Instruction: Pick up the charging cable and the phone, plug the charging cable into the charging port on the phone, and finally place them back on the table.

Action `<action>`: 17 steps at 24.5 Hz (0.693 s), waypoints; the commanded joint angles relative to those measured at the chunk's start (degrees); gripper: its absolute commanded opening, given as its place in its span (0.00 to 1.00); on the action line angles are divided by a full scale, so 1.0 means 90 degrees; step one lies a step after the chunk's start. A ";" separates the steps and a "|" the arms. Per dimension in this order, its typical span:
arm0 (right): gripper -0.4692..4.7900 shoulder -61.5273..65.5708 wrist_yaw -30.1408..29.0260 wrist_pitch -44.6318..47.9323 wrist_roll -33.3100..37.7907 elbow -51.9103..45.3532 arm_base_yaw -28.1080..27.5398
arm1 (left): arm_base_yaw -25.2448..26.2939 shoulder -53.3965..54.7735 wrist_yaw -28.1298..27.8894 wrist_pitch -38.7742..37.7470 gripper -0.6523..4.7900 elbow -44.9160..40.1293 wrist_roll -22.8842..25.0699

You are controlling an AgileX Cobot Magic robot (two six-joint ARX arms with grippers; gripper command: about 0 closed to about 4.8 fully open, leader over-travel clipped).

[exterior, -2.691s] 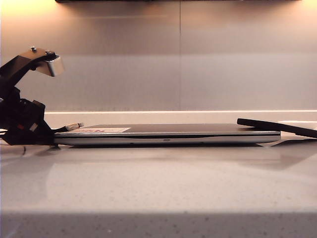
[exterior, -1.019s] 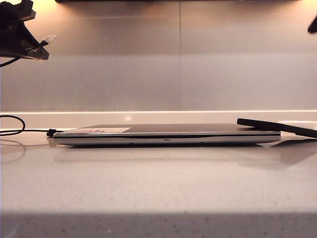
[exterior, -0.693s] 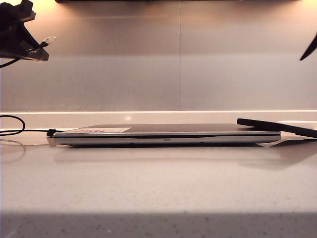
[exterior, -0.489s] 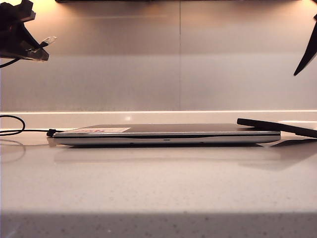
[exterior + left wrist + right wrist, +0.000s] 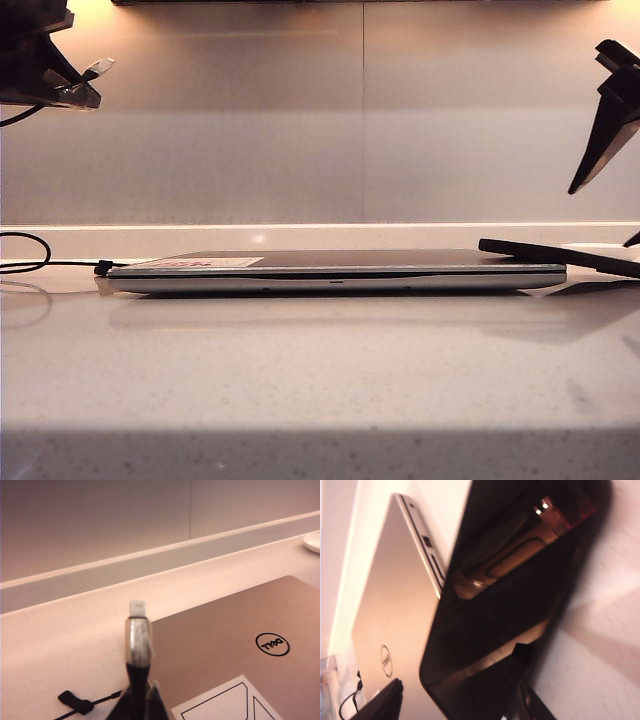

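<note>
L gripper point(image 5: 140, 700) clamped on charging cable point(image 5: 138, 640) high over table point(image 5: 320, 370) left edge – R gripper point(image 5: 600, 140) jaws apart, prob. above phone point(image 5: 560, 256) propped on laptop point(image 5: 335, 270) at right edge; phone pickup, plugging, set-down left.

1. "DELL" in a ring — on the laptop point(image 5: 235, 645) lid, seen upside down in the left wrist view.
2. Same ringed "DELL" on the lid in the right wrist view — turned sideways.
3. Red print on the sticker point(image 5: 205, 263) — too small to read.
</note>
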 commanded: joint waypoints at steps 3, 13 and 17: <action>0.71 0.0452 -0.0046 0.0270 0.0085 0.0029 -0.0024 | -0.0005 -0.0012 0.0015 0.0109 0.11 0.0022 -0.0017; 0.71 0.1134 -0.0177 0.0622 0.0134 0.0024 -0.0027 | -0.0005 -0.0012 0.0015 0.0109 0.11 0.0022 -0.0005; 0.71 0.1375 -0.0274 0.1066 0.0430 -0.0119 -0.0027 | -0.0005 -0.0012 0.0015 0.0109 0.11 0.0022 0.0051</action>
